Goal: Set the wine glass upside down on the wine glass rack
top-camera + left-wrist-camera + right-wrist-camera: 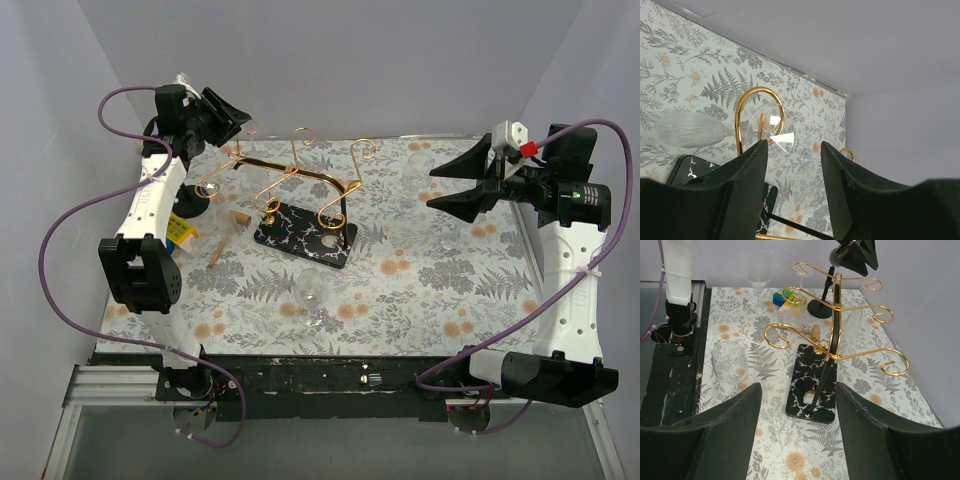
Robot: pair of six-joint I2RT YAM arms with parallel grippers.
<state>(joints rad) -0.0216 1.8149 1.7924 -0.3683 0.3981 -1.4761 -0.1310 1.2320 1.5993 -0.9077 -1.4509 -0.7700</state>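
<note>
The gold wire wine glass rack (300,178) stands on its black veined base (305,238) at mid-table; it also shows in the right wrist view (835,335). In the left wrist view a clear wine glass (771,131) has its foot inside a gold rack loop (742,107), with its bowl lying to the left. My left gripper (235,120) is open and empty just above that loop, its fingers (752,165) apart from the glass. A second wine glass (312,295) stands upright in front of the rack. My right gripper (440,185) hovers open and empty at the right.
A yellow and blue object (180,232) and small wooden pieces (240,218) lie left of the rack. A black stand with a round base (820,307) and another upright glass (758,277) are on the left side. Faint clear glasses (415,160) stand at the back right.
</note>
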